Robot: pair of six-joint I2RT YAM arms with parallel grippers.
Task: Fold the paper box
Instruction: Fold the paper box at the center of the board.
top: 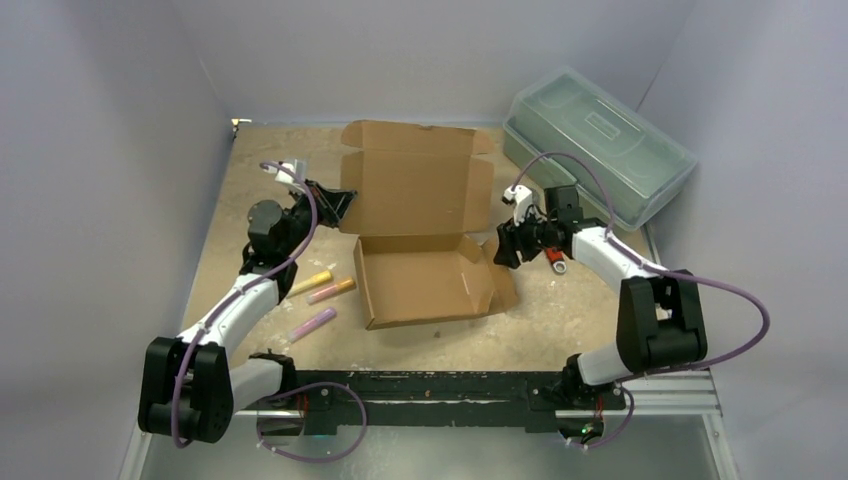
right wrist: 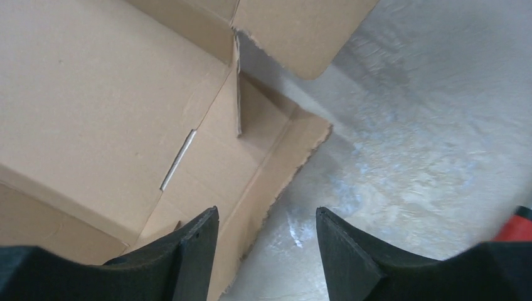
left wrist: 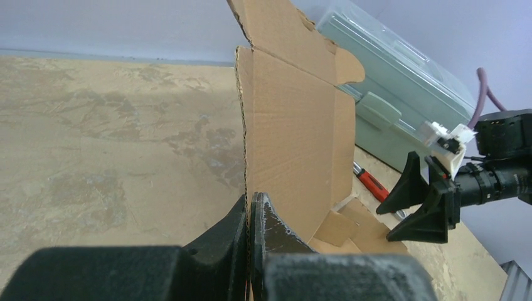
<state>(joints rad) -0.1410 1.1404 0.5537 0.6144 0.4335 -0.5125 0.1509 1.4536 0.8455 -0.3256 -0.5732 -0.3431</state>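
The brown cardboard paper box (top: 420,282) lies mid-table as a shallow tray with its lid panel (top: 415,185) raised behind it. My left gripper (top: 338,203) is shut on the lid's left edge; the left wrist view shows the corrugated edge of the paper box (left wrist: 295,125) pinched between the jaws of the left gripper (left wrist: 250,202). My right gripper (top: 502,250) stands open at the box's right side. In the right wrist view the right gripper (right wrist: 266,219) straddles the ragged edge of the paper box's (right wrist: 94,94) flat right flap, without touching it. It also shows in the left wrist view, the right gripper (left wrist: 419,202) beyond the lid.
A translucent grey-green toolbox (top: 600,145) sits at the back right, close behind my right arm. A red-handled tool (top: 555,262) lies under the right wrist. Three markers (top: 322,291) lie left of the box near my left arm. Walls close in the left, back and right sides.
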